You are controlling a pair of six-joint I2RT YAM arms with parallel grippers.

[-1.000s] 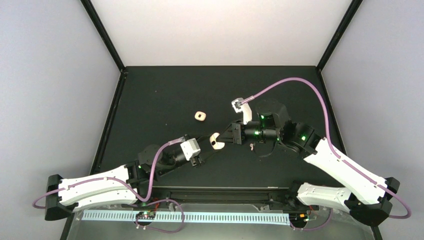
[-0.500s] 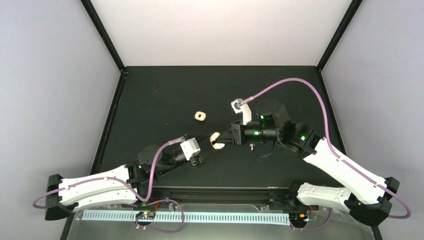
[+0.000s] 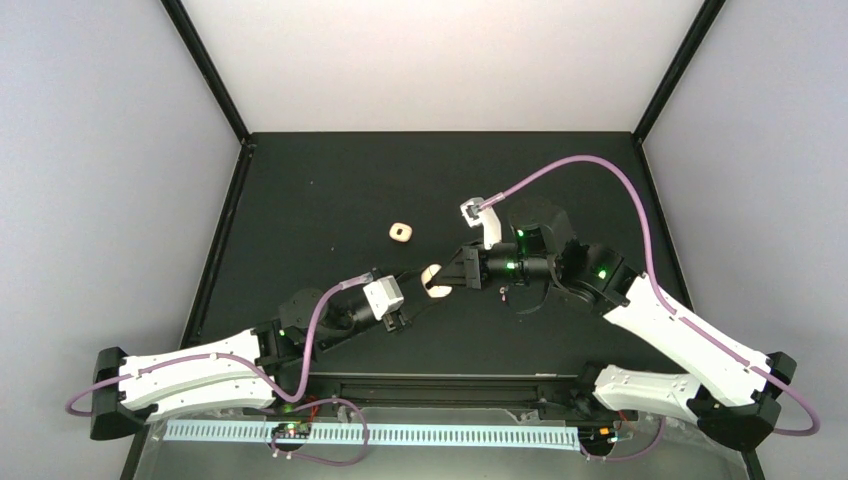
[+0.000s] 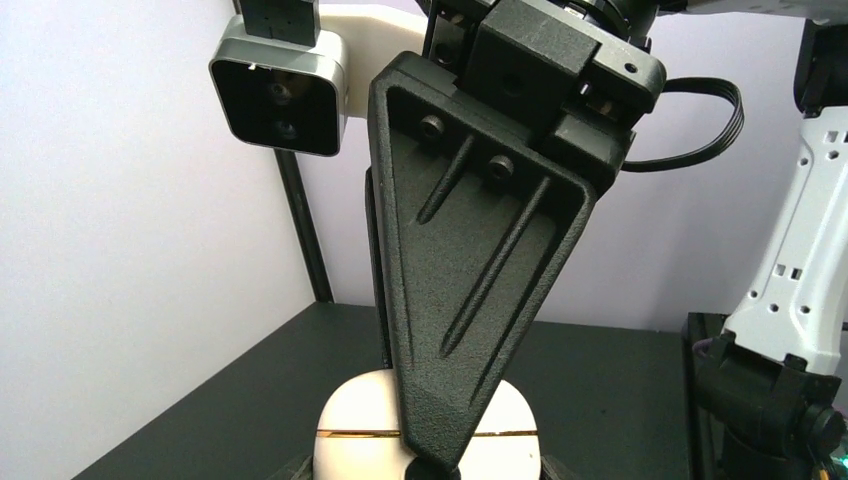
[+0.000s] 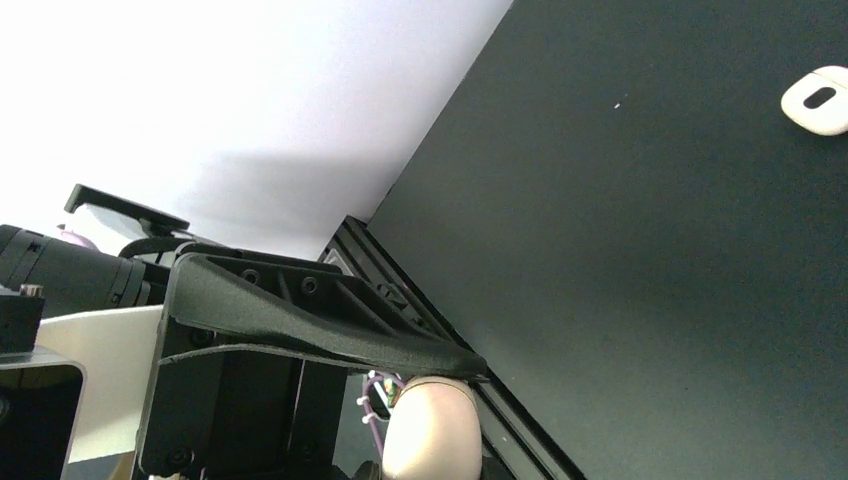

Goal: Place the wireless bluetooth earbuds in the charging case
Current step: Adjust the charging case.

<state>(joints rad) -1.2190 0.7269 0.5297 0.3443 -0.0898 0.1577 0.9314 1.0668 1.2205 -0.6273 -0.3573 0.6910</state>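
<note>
A cream charging case (image 3: 433,281) is held above the table between both grippers. In the left wrist view the case (image 4: 350,430) is closed, with a gold seam across it. My left gripper (image 3: 424,286) is shut on its sides. My right gripper (image 3: 444,279) is shut on its front and back, and one of its fingers (image 4: 470,250) lies over the front face. In the right wrist view the case (image 5: 432,430) shows edge-on under a left finger (image 5: 320,320). A tiny pale speck (image 3: 502,292) lies under the right wrist, too small to identify. No earbud is clearly in view.
A second small cream case (image 3: 400,232) with a dark oval opening lies on the black table, left of and beyond the grippers. It also shows in the right wrist view (image 5: 818,98). The table's black rail (image 5: 520,420) runs near the arms.
The held case showed a dark gap a second ago and now looks closed. My right gripper has shifted slightly left, towards the left gripper.
</note>
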